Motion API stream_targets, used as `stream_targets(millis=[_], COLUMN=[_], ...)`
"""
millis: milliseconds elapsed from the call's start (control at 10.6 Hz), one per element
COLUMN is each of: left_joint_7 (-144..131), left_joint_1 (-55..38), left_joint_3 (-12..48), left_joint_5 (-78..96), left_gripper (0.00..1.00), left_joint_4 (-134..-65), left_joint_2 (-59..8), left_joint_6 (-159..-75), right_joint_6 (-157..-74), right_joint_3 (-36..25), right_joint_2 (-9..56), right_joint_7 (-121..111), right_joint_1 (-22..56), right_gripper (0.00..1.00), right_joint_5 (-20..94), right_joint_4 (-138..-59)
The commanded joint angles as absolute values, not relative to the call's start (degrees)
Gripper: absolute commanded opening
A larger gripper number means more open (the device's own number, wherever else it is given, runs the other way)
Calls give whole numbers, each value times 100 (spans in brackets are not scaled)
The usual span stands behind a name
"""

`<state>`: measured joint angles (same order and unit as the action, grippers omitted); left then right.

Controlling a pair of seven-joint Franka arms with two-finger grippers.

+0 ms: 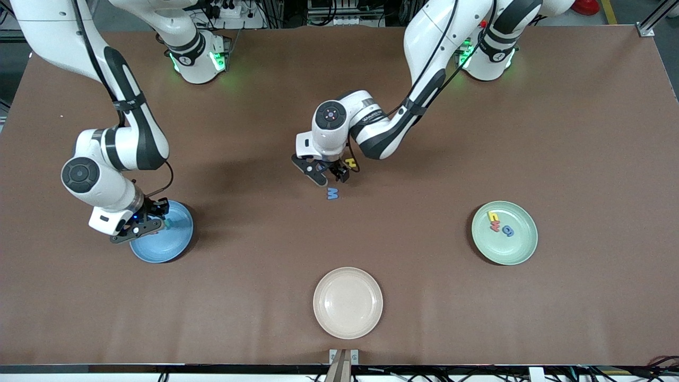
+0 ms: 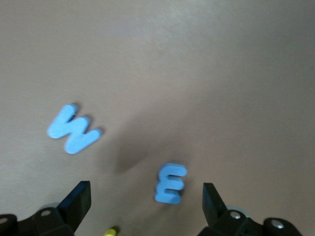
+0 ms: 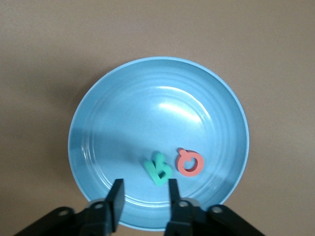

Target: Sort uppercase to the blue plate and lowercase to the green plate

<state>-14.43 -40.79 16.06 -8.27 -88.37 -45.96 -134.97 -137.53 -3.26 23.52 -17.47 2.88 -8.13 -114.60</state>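
Brown tabletop (image 1: 477,318) lies bare around round cream plate (image 1: 347,302). Right gripper (image 3: 143,196), slightly parted, hovers over light-blue plate (image 3: 123,98) holding teal foam R (image 3: 158,169) and red Q (image 3: 189,163). Left gripper (image 2: 146,201), wide, hovers over small blue foam m (image 2: 170,183) beside blue M (image 2: 74,129); mint-green plate (image 1: 522,249) holds three letters (image 1: 498,223).

A robotics lab, clearly: two white Franka arms, the right arm (image 1: 114,132) at upper left of the frame and the left arm (image 1: 424,63) at upper right, are bolted along the top edge of a brown-covered desk (image 1: 583,132). Above them run tangled cables (image 1: 329,10) and aluminium framing (image 1: 655,18), with a camera bracket (image 1: 343,361) clamped at bottom centre.
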Motion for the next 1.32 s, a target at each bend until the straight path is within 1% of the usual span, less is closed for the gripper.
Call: stream_targets(millis=[0,188,376,659,753,941,1035,1129,1223], left_joint_7=[-1362,-1319,-1257,-1204,-1178,-1143,-1143,-1160,-1151], left_joint_1=[-4262,-4298,-4307,-4324,-4324,-4324,-4324,-4324,-4316], left_joint_3=[1564,1564,1564,1564,1564,1564,1564,1564,1556], left_joint_5=[-940,-975,-1098,-1099,-1099,-1099,-1099,-1107,-1151], left_gripper=[100,100,100,94,86,50,23,4,0], left_joint_4=[-8613,-8613,-8605,-8552,-8552,-8552,-8552,-8560,-8569], left_joint_2=[-4755,-4764,-4842,-4922,-4931,-4931,-4931,-4931,-4905], left_joint_6=[-13500,-13500,-13500,-13500,-13500,-13500,-13500,-13500,-13491], right_joint_6=[-13711,-13711,-13702,-13711,-13711,-13702,-13693,-13693,-13693], right_joint_3=[-281,-273,-272,-272,-272,-272,-272,-272,-272], right_joint_2=[2408,2434,2452,2583,2619,2715,2777,2803,2804], right_joint_7=[-1819,-1811,-1767,-1758,-1749,-1645,-1304,-970,-732], right_joint_1=[255,264,325,430,500,658,790,930,1001], right_gripper=[100,100,100,100,100,100,100,100,100], right_joint_5=[-809,-791,-293,-123,-88,332,377,378,378], right_joint_4=[-11347,-11347,-11338,-11207,-11154,-10996,-10882,-10846,-10846])
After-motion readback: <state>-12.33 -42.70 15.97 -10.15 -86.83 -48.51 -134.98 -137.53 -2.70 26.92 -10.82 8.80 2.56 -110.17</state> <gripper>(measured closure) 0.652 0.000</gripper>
